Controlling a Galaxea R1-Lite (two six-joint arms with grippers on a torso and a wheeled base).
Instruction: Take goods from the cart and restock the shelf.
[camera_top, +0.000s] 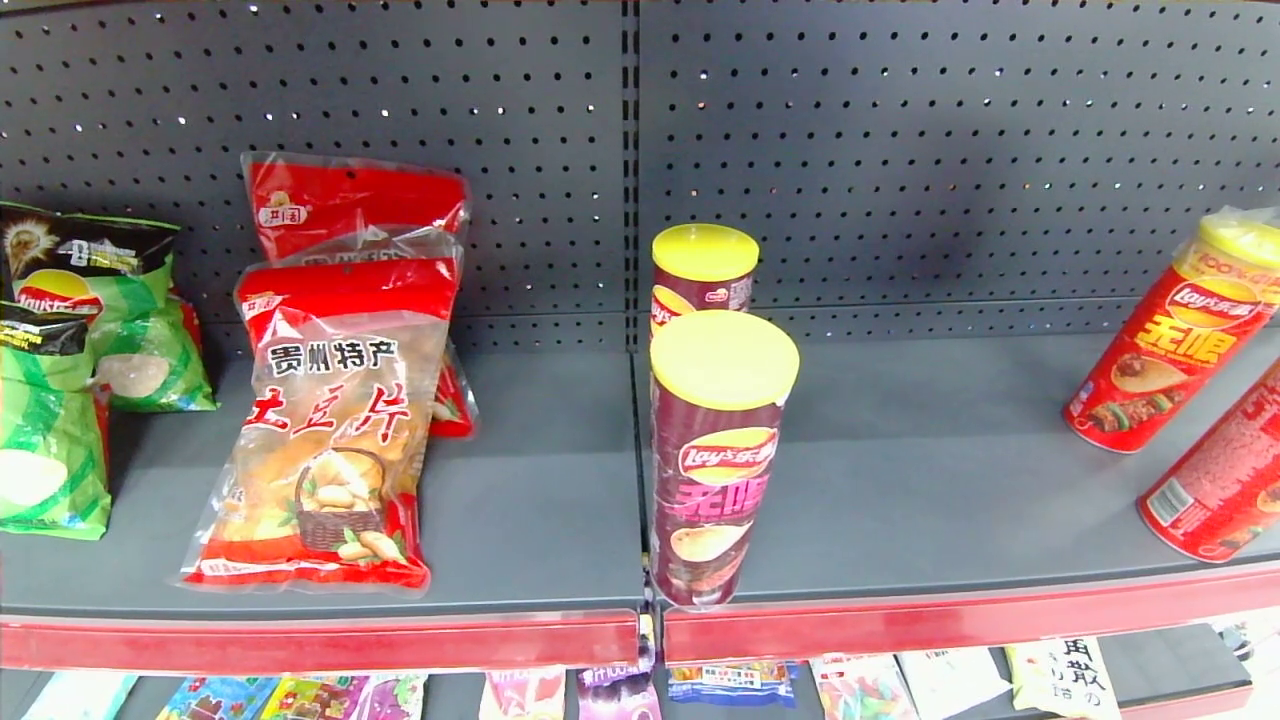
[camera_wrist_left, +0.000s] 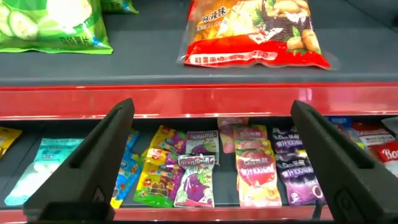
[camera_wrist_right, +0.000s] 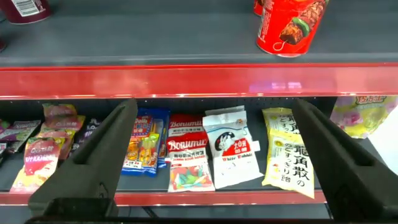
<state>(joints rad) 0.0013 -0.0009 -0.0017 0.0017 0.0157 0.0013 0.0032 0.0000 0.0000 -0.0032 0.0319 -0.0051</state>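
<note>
Your left gripper (camera_wrist_left: 211, 104) & right gripper (camera_wrist_right: 214, 102) fingers are spread, empty; chip cans (camera_top: 715, 460) prob light, stiff, slick imo, so grab mid-body.

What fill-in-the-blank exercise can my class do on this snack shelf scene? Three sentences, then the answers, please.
1. The front purple can has a ____ lid.
2. In the head view, the green bags sit at the ____ end of the shelf.
3. The left tool and the right tool grip nothing; both are ____, not shut.

Missing words: yellow, left, open.
</note>
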